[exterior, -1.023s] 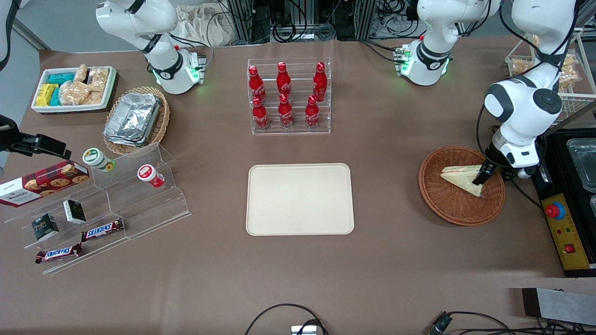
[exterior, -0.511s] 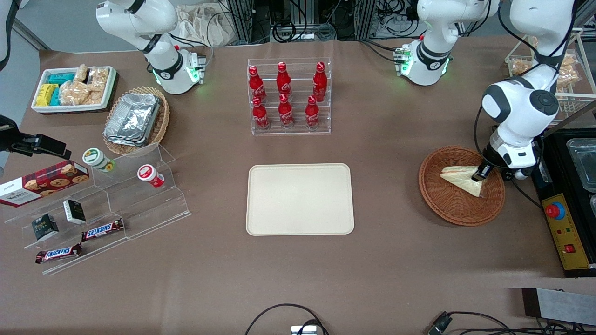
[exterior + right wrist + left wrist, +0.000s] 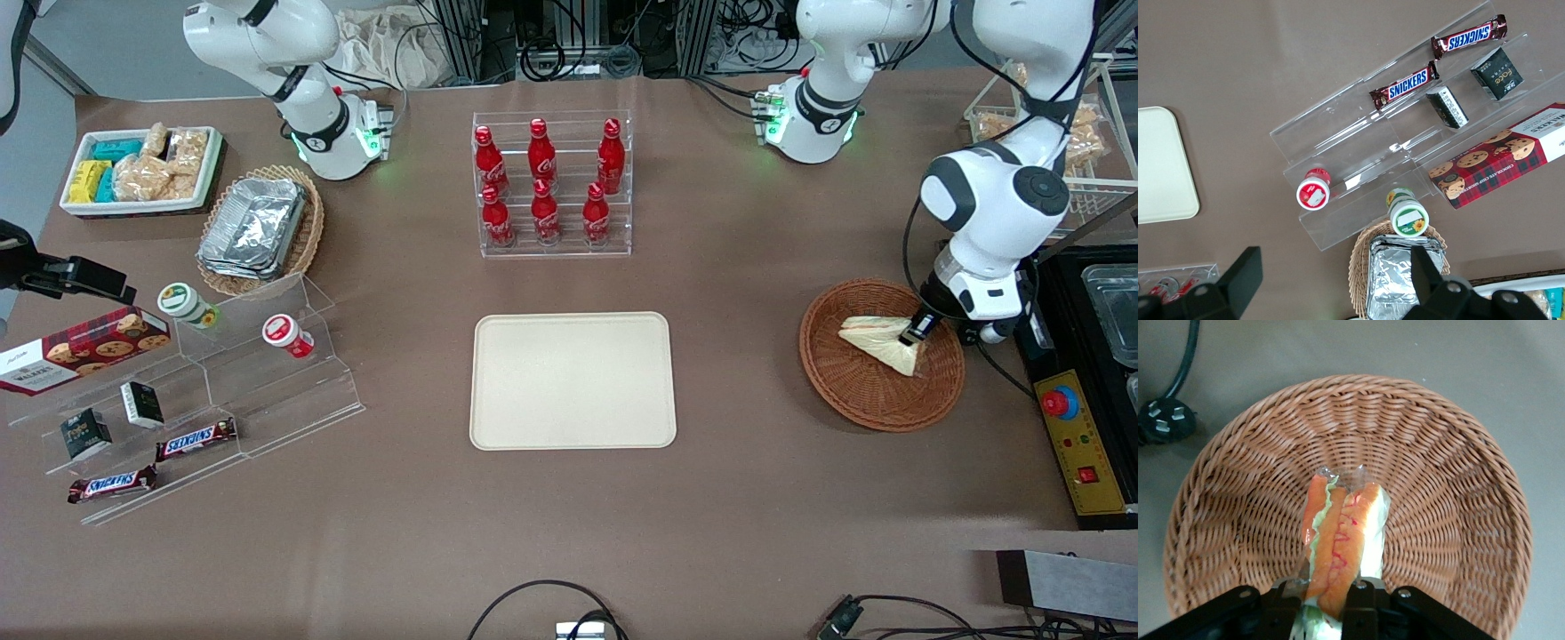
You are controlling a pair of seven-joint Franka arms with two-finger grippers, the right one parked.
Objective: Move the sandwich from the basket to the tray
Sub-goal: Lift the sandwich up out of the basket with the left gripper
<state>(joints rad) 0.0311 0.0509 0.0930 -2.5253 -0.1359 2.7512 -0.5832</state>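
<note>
Tray [image 3: 573, 380]: flat on table centre, nothing on it. Basket [image 3: 853, 400]: toward working arm's end, well apart from tray. Sandwich [image 3: 876, 341]: in basket, cut edge w/ orange/green filling showing. Gripper [image 3: 915, 332]: down in basket, fingers [image 3: 1361, 608] pinching sandwich's end.

Open tabletop [image 3: 738, 356] lies between basket [image 3: 853, 400] and tray [image 3: 573, 380]; the gripper [image 3: 914, 336], over the basket, grips the sandwich [image 3: 876, 342].
</note>
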